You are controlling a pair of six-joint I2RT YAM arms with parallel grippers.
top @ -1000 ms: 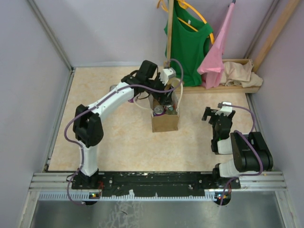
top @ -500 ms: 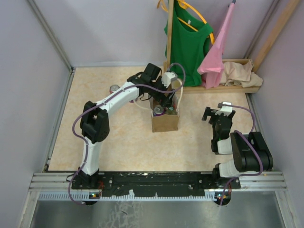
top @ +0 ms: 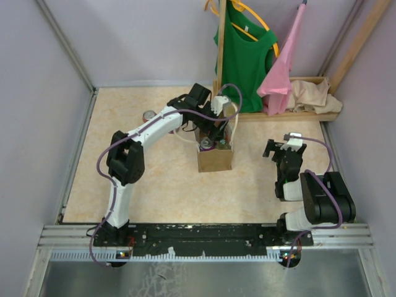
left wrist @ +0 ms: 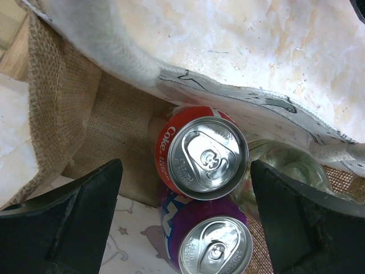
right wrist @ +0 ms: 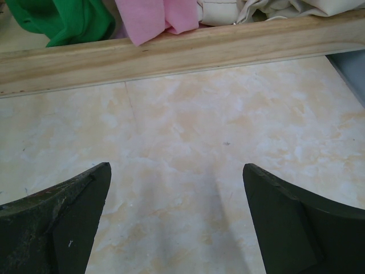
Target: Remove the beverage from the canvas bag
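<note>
Over the canvas bag: left tool spread wide
It straddles the red cola can standing inside, beside 1 purple can; right tool parted above the worktop.

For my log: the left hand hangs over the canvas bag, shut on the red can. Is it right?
No: the left hand is open, not shut. The left wrist view shows its fingers wide of the red can, over the canvas bag.

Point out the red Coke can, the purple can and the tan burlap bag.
red Coke can [left wrist: 210, 158], left wrist view, lid.
purple can [left wrist: 215, 251], left wrist view, lid.
tan burlap bag [top: 215, 161], top external view, front wall.
</note>
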